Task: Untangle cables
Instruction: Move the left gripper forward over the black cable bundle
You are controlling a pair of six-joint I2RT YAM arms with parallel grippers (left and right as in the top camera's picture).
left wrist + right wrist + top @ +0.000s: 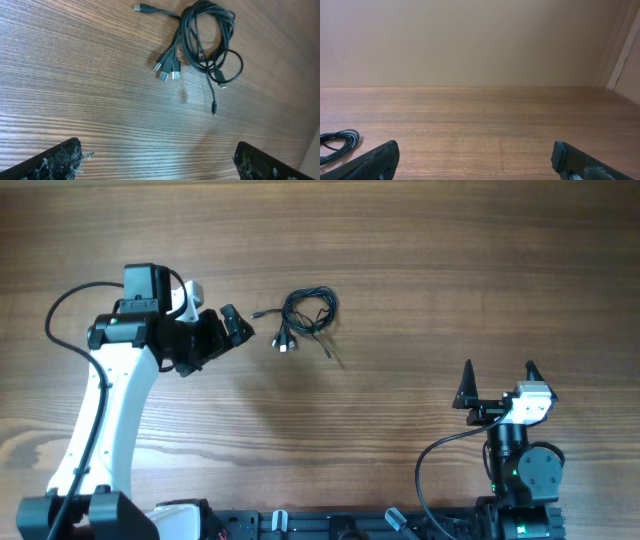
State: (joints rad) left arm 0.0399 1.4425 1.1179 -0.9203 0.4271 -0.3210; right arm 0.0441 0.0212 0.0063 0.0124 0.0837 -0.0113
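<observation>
Wood-grain table (400,260) holds thin black cables (187,45) coiled in a tangle; left fingers (60,160) and right fingers (380,157) gape empty.

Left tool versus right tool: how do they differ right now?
The left tool is reached out beside the cables; the right tool sits pulled back, far from them. The left tool points down at the tangle; the right tool faces level across the table. Both are open and empty.

Lab-style robot workstation: brown wood-grain tabletop (420,250), plain beige wall (470,40), white-and-black robot arm (102,420) mounted at edge.
</observation>
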